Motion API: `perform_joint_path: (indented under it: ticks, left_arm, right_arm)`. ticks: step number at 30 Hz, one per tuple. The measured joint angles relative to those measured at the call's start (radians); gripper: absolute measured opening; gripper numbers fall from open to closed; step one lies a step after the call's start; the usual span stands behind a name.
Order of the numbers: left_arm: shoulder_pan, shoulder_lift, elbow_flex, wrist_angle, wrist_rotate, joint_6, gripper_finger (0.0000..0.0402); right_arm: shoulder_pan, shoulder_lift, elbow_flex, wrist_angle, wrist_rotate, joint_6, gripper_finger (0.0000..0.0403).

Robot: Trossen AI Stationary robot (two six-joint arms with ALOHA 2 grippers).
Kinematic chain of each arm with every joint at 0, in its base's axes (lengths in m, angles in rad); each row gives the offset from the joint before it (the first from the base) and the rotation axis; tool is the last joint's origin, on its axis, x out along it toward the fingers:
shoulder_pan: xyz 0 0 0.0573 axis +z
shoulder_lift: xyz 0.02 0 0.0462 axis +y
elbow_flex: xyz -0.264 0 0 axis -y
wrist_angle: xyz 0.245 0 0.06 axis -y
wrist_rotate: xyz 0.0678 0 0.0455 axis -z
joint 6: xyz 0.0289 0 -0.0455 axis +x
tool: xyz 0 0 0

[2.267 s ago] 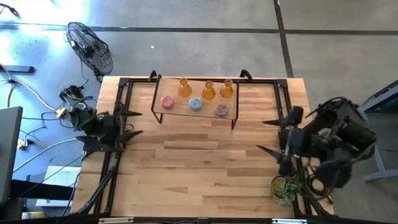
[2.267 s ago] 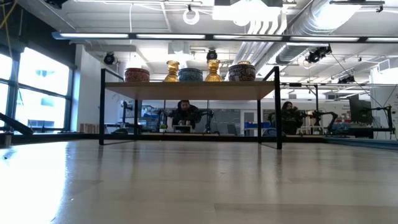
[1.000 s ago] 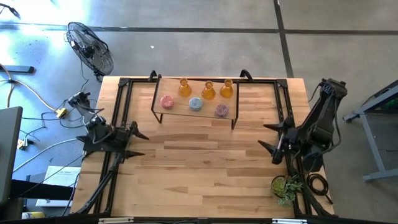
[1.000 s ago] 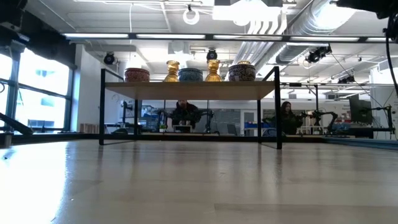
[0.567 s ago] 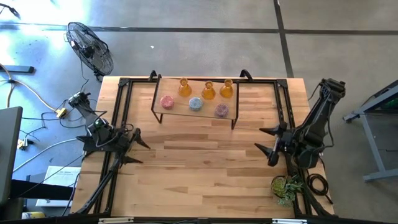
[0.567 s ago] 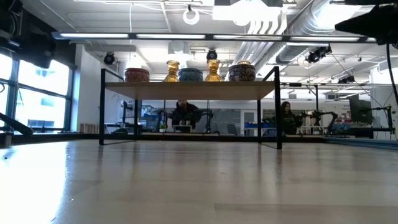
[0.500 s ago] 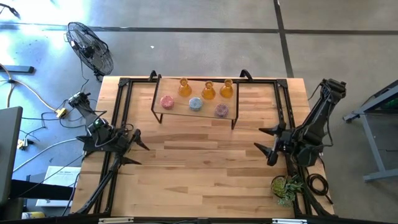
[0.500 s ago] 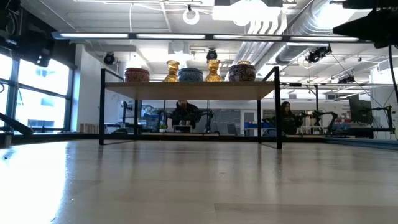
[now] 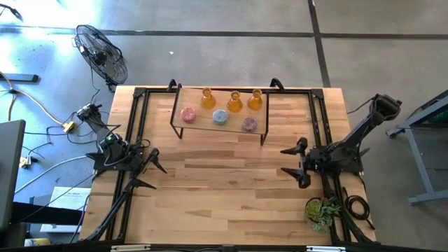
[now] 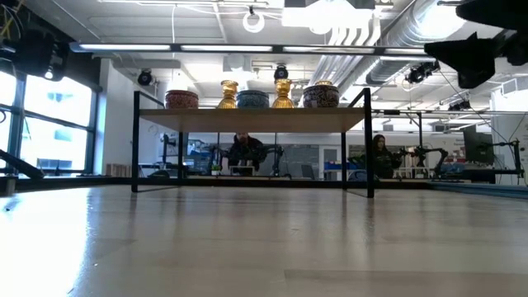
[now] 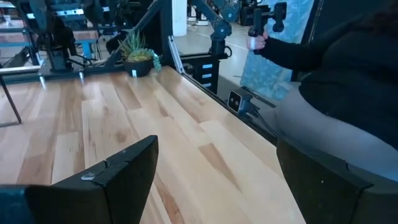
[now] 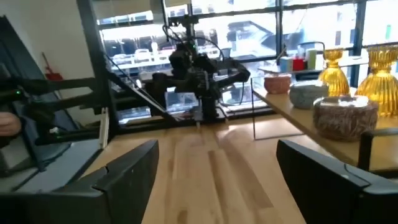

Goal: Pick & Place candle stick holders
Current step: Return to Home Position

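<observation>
Six candle stick holders stand on their bases on a low wooden shelf (image 9: 203, 126) at the table's far middle. The back row holds three amber flask-shaped ones (image 9: 234, 102); in front of them stand a pink (image 9: 187, 115), a light blue (image 9: 220, 117) and a mauve one (image 9: 249, 124). My left gripper (image 9: 152, 172) stands open over the table's left side. My right gripper (image 9: 285, 162) stands open over the right side, and its wrist view shows the mauve holder (image 12: 345, 116) ahead. Neither has anything between its fingers (image 11: 112, 180).
A small green potted plant (image 9: 322, 210) sits at the near right corner, close to my right arm, on its near side. Black frame rails (image 9: 140, 112) run along the table's left and right sides. A person's hand holds a handle (image 11: 264, 25) beyond the near edge. Bare wood lies between both grippers.
My right gripper has come down and reached toward the table's middle, its arm stretching out lower. My left gripper has turned a little toward the near edge. The holders and the shelf have not moved.
</observation>
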Motion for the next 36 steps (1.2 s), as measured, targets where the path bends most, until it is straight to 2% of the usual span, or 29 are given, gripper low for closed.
perform_joint_path:
  ticks: [4,8,11,13,17,19,22,26,36]
  left_arm:
    - [0.000,0.000,-0.014,0.018,-0.003,0.001,0.0321]
    - [0.000,0.001,-0.016,0.023,-0.004,0.005,0.0321]
    - [0.000,0.001,-0.016,0.023,-0.010,0.019,0.0321]
    - [0.000,0.001,-0.016,0.023,-0.024,0.019,0.0321]
    - [0.000,0.001,-0.017,0.023,-0.036,0.022,0.0321]
    - [0.000,0.001,-0.017,0.023,-0.036,0.022,0.0321]
    - [0.000,0.001,-0.017,0.022,-0.037,0.022,0.0321]
    - [0.000,0.002,-0.017,0.021,-0.039,0.023,0.0321]
    - [0.000,0.002,-0.017,0.020,-0.039,0.030,0.0321]
  right_arm:
    - [-0.061,0.000,0.004,0.002,-0.053,-0.019,0.0304]
    - [-0.120,0.000,0.005,-0.003,-0.169,-0.015,0.0273]
    - [-0.153,0.000,0.005,0.003,-0.187,-0.015,0.0245]
    - [-0.165,0.000,0.005,0.005,-0.171,-0.020,0.0225]
    - [-0.161,-0.019,0.005,0.006,-0.071,-0.071,0.0191]
    - [-0.148,-0.035,0.005,0.004,-0.063,-0.111,0.0176]
    - [-0.131,-0.073,0.005,-0.001,-0.057,-0.161,0.0154]
    - [-0.117,-0.151,0.006,-0.045,0.019,-0.204,0.0129]
    - [-0.115,-0.372,0.006,-0.291,0.020,-0.221,0.0062]
